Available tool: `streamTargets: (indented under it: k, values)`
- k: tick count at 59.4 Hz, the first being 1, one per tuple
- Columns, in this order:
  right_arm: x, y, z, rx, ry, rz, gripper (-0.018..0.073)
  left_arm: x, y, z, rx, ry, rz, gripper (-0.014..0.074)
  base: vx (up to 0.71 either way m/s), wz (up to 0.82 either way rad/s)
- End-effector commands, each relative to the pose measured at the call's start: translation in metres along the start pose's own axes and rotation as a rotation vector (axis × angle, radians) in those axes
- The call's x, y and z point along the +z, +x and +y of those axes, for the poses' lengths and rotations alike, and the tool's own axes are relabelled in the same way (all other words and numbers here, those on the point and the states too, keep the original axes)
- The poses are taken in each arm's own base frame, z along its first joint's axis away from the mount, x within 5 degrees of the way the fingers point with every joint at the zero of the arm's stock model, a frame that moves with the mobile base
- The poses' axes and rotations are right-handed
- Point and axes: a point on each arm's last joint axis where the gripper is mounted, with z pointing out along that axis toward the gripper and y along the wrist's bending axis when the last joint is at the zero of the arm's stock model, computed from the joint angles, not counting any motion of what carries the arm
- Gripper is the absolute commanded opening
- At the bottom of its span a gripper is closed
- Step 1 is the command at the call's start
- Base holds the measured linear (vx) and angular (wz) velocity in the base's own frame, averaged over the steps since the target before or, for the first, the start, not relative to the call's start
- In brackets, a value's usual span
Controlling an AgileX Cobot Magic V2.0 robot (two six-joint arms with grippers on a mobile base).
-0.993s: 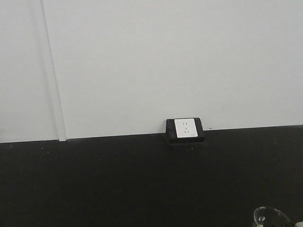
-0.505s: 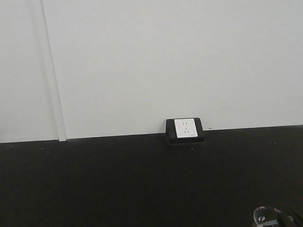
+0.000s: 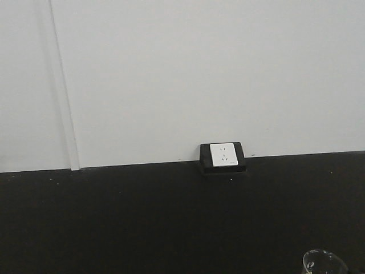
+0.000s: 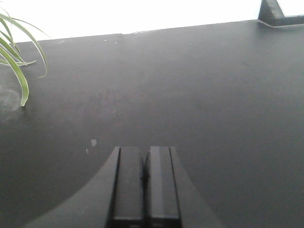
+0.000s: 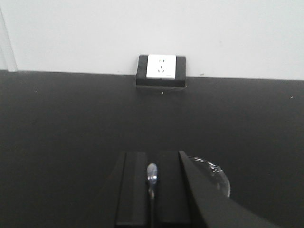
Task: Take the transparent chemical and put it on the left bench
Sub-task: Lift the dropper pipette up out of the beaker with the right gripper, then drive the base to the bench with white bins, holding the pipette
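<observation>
In the right wrist view my right gripper is shut on the transparent chemical, a clear dropper whose rounded bulb end shows between the two black fingers, with its thin stem running back into the grip. It is held above the black worktop with the wall socket. My left gripper is shut and empty above bare black worktop. Neither gripper shows in the front view. The left bench with the sink is out of view.
A clear glass beaker stands just right of my right gripper; its rim shows at the bottom right of the front view. A white wall socket sits at the wall. Green plant leaves hang at the left.
The dark gripper part seen beside the beaker at the bottom right of the front view has left that view. The beaker has stayed put.
</observation>
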Motion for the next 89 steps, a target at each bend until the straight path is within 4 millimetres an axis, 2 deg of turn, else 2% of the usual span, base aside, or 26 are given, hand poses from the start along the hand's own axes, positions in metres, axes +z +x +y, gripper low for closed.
streamTargets:
  k: [1,10,22,89]
  values:
    - [-0.011,-0.017,0.000,-0.014,0.007,-0.091,0.0037,-0.001,-0.003,0.000,-0.009,-0.002,-0.081,-0.0003,0.00,0.00]
    - [-0.028,-0.019,-0.002,-0.015,0.050,-0.098,0.0037,-0.001,-0.003,0.000,-0.009,-0.002,-0.081,-0.0003,0.00,0.00]
    - [-0.038,-0.021,-0.002,-0.019,0.067,-0.129,0.0037,-0.001,-0.003,0.000,-0.009,-0.002,-0.081,-0.0003,0.00,0.00]
    - [-0.039,-0.021,-0.002,-0.019,0.067,-0.131,0.0038,-0.001,-0.003,0.000,-0.009,-0.002,-0.081,-0.0003,-0.02,-0.01]
